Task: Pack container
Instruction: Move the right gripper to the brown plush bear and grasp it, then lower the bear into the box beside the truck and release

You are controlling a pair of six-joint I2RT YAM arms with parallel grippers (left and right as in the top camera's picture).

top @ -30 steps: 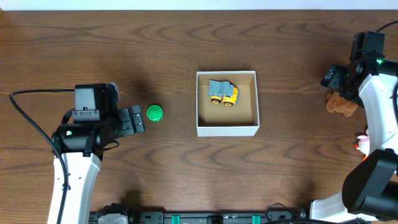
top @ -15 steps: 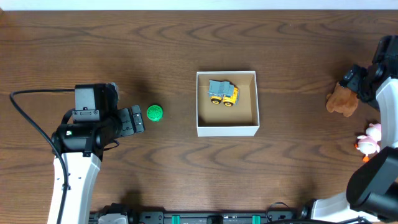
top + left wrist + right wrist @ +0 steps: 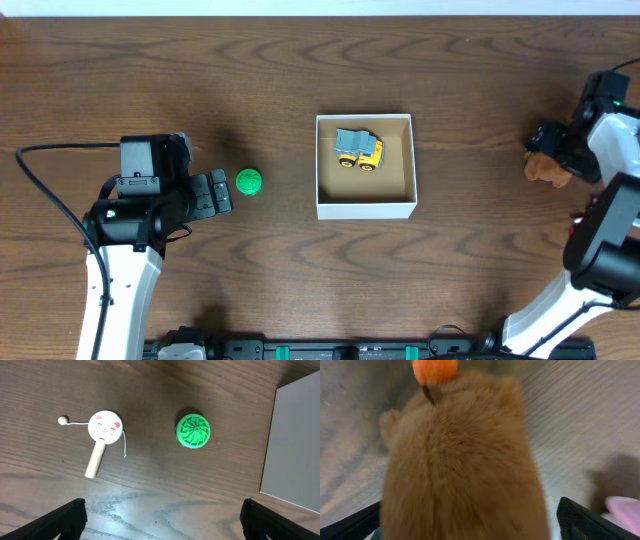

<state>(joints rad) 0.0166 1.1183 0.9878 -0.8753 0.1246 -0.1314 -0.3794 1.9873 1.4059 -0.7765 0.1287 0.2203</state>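
The container (image 3: 365, 203), a square box with white walls and a tan inside, stands mid-table with a grey-and-yellow toy truck (image 3: 359, 149) in it. Its white wall also shows in the left wrist view (image 3: 295, 440). A brown plush toy (image 3: 545, 168) lies at the far right. My right gripper (image 3: 553, 143) is open right over it. In the right wrist view the plush (image 3: 465, 460) fills the gap between the spread fingers (image 3: 470, 527). My left gripper (image 3: 222, 192) is open and empty, just left of a green ribbed disc (image 3: 248, 181), which also shows in the left wrist view (image 3: 193, 431).
A pig-faced rattle drum (image 3: 105, 426) on a wooden stick lies left of the green disc, hidden under my left arm in the overhead view. A pink toy (image 3: 625, 510) lies next to the plush. An orange ball (image 3: 435, 369) sits at the plush's far end.
My right arm swung out to the right and came back, and its gripper now sits low over the brown plush. The left arm, disc and container have not moved.
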